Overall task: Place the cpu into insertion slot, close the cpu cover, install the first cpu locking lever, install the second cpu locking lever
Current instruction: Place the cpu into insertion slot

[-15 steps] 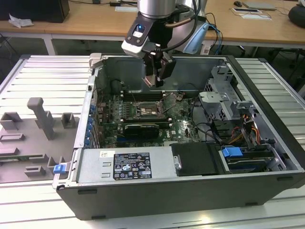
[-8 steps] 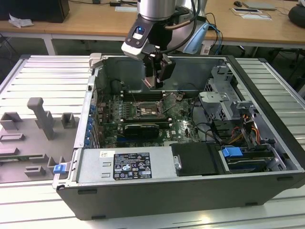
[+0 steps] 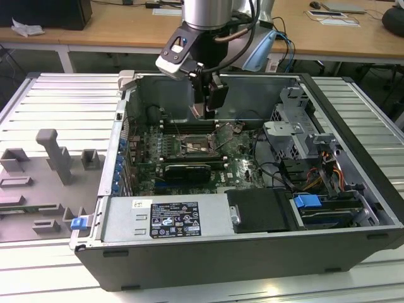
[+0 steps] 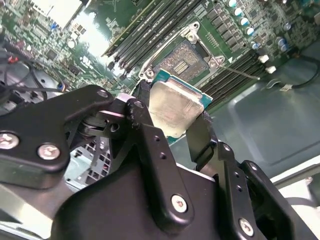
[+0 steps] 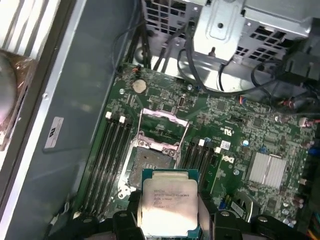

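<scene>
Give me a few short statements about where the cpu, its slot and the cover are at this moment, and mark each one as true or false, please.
1. The jaws are shut on the cpu. True.
2. The cpu sits in the insertion slot. False: the jaws hold it clear of the board, and the slot is bare in both wrist views.
3. The cpu cover is closed over the slot. False: the frame is swung open, away from the socket.
4. The computer case lies on its side with the motherboard exposed. True.
</scene>
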